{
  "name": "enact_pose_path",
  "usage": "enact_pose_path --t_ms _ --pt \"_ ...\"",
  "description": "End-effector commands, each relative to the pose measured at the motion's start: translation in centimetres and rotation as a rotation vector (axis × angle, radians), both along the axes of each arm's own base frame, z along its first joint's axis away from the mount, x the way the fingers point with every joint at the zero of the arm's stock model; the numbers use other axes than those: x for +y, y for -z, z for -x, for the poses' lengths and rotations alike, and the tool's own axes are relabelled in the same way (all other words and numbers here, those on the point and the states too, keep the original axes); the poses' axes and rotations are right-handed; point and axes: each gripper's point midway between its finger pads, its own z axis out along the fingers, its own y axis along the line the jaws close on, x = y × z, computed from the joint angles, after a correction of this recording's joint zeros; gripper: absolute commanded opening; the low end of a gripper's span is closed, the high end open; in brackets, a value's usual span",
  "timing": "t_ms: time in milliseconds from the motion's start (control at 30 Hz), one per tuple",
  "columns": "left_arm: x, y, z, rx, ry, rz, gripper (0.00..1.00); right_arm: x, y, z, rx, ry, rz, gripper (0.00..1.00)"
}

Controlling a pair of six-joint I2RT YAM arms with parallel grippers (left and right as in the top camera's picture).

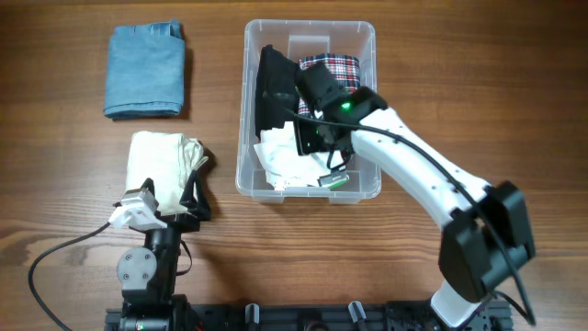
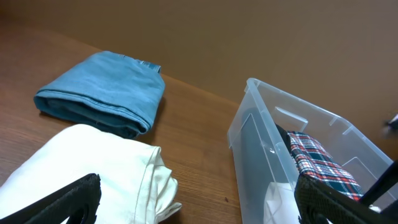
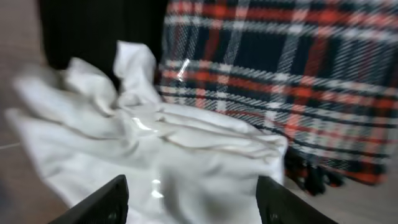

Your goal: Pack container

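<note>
Showing no label: clear container [image 1: 354,28]

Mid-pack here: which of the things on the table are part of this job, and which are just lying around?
Job:
- container
- in it: black cloth, plaid cloth, white cloth
- outside it on the table, likely next in: blue folded cloth, cream folded cloth

Lying about:
- only the black cable looped by the left arm's base
</note>
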Motion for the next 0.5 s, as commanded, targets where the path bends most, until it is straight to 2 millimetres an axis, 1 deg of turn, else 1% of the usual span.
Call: enact_pose_path --t_ms 0,67,133,200,233,300,333,400,433,467 --pt "0.0 0.3 0.0 0.007 0.006 -0.019 1.00 -0.7 2.6 0.3 0.030 0.019 0.043 0.67" --pt "0.0 0.3 0.0 0.007 0.006 -0.019 1.00 -0.7 3.3 0.2 0.034 0.017 0.051 0.67" --pt "0.0 0.3 0.0 0.007 0.006 -0.019 1.00 -0.7 3.3 -0.3 0.018 0.021 0.051 0.67" --pt "0.0 0.3 0.0 0.007 0.006 -0.019 1.00 -0.5 2.5 -0.9 -0.013 0.027 0.045 0.71" --pt "0.0 0.3 0.0 0.007 0.006 -0.019 1.00 -0.3 1.7 -1.2 -0.028 0.028 0.034 0.73" --pt "0.0 0.3 0.0 0.007 0.006 -0.019 1.00 0.0 -0.6 -1.8 -0.064 0.029 0.014 0.75" --pt "0.0 0.3 0.0 0.007 0.006 -0.019 1.00 0.0 -2.1 -2.2 -0.088 0.033 0.008 0.75" --pt "0.0 0.3 0.0 0.007 0.006 -0.019 1.00 -0.3 -5.8 -3.0 -0.156 0.050 -0.003 0.78" --pt "0.0 0.3 0.0 0.007 0.006 -0.019 1.00 -0.6 -7.7 -3.4 -0.193 0.062 -0.007 0.81" --pt "0.0 0.3 0.0 0.007 0.006 -0.019 1.00 -1.2 -10.1 -3.9 -0.244 0.083 -0.010 0.89"
